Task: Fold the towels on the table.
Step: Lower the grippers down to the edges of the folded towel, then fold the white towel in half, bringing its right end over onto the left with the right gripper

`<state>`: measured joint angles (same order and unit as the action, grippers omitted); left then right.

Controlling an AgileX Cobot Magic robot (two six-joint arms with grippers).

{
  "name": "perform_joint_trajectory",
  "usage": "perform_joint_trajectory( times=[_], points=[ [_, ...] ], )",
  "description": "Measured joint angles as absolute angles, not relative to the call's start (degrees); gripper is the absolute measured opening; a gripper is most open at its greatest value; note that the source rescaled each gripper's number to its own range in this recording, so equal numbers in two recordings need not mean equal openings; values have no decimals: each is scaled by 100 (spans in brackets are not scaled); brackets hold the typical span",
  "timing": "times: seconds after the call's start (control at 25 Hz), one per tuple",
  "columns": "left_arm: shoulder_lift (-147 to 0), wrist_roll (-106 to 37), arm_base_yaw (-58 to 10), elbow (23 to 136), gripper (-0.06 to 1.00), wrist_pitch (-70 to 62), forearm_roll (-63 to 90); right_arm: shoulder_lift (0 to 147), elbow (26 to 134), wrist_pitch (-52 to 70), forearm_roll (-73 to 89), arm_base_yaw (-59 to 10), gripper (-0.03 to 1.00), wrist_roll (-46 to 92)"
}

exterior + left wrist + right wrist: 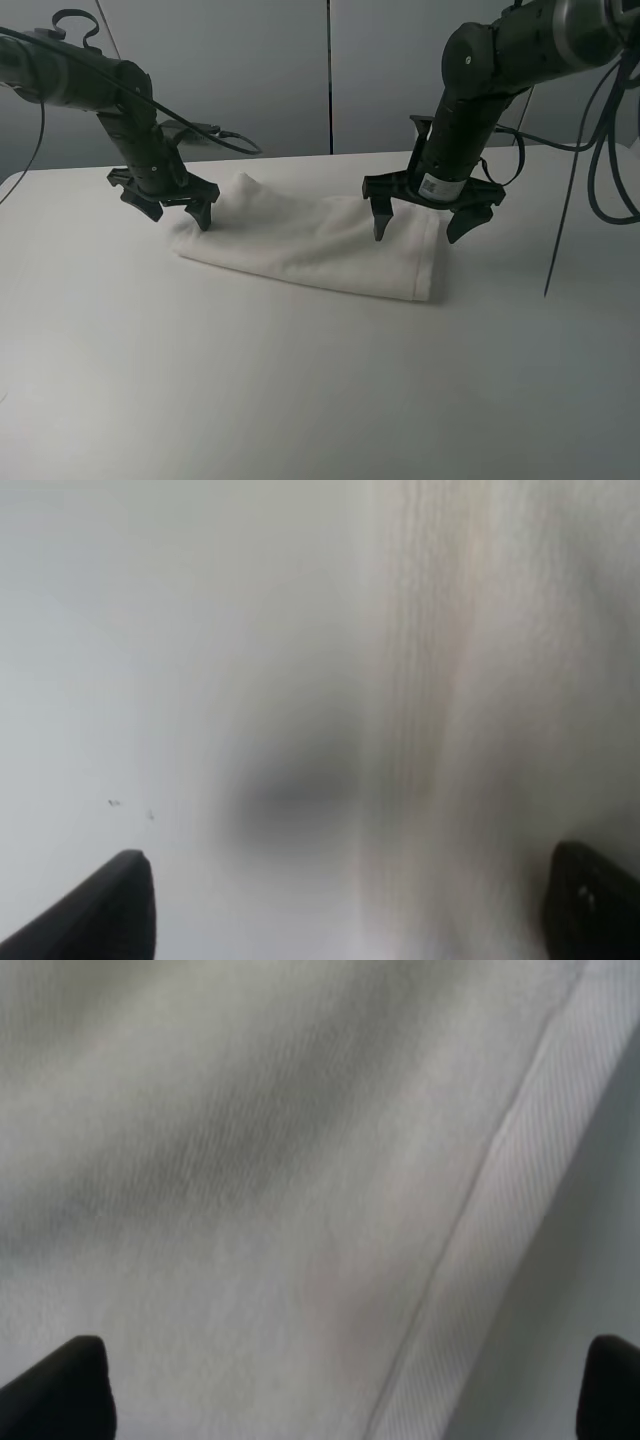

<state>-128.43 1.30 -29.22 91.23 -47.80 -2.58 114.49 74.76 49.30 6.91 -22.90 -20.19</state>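
On the table [300, 400], toward its far edge and about midway along: white towel [310, 245], folded into a long strip. At its left end, left gripper [177, 215], jaws spread wide, holding nothing. Above its right end, right gripper [418, 236], jaws equally wide, empty.

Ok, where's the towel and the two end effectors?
towel [310, 250], high view, middle of the cloth.
left end effector [177, 216], high view, between its fingertips.
right end effector [418, 236], high view, between its fingertips.
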Motion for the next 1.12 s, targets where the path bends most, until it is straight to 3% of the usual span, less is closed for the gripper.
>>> perform_joint_trajectory(
  times=[1.12],
  points=[
    [-13015,130,-2922,9157,100,-4923,-223,12235,7513,4524,631,-2274,100,-2215]
  ],
)
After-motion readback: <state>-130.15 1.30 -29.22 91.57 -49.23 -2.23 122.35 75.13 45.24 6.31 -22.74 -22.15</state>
